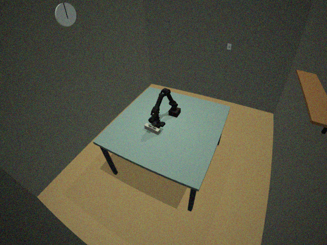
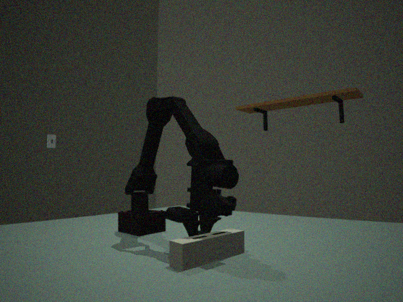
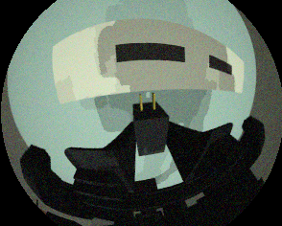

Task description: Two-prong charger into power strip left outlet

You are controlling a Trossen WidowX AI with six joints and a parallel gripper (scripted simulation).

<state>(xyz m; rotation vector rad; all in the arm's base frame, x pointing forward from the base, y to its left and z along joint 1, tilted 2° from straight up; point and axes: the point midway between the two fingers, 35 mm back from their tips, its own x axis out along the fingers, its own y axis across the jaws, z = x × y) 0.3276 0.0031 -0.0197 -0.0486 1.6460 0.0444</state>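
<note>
Fingers are clenched on the dark body of the charger [image 3: 150, 128], which sticks out ahead of them with its two brass prongs [image 3: 147, 100] pointing at the power strip [image 3: 83, 68]. From the wrist view the prong tips sit just short of the strip's pale face, below the long dark slot [image 3: 151, 53] that fills the middle of the view; a second, smaller slot [image 3: 220, 64] shows off to the side. Which of these counts as the left outlet I cannot tell for sure, though the big one looks like the target.

So the pick-up looks done and the carry nearly so; the insertion itself is left. The prongs look level with each other, which suits a straight push through the shutter, but they seem to need a small shift to line up with the slot first.

From across the room, the arm [image 2: 160, 115] bends down over the strip [image 2: 207, 248] on the green worktop [image 2: 306, 262], with the fingers right above its top face.
</note>
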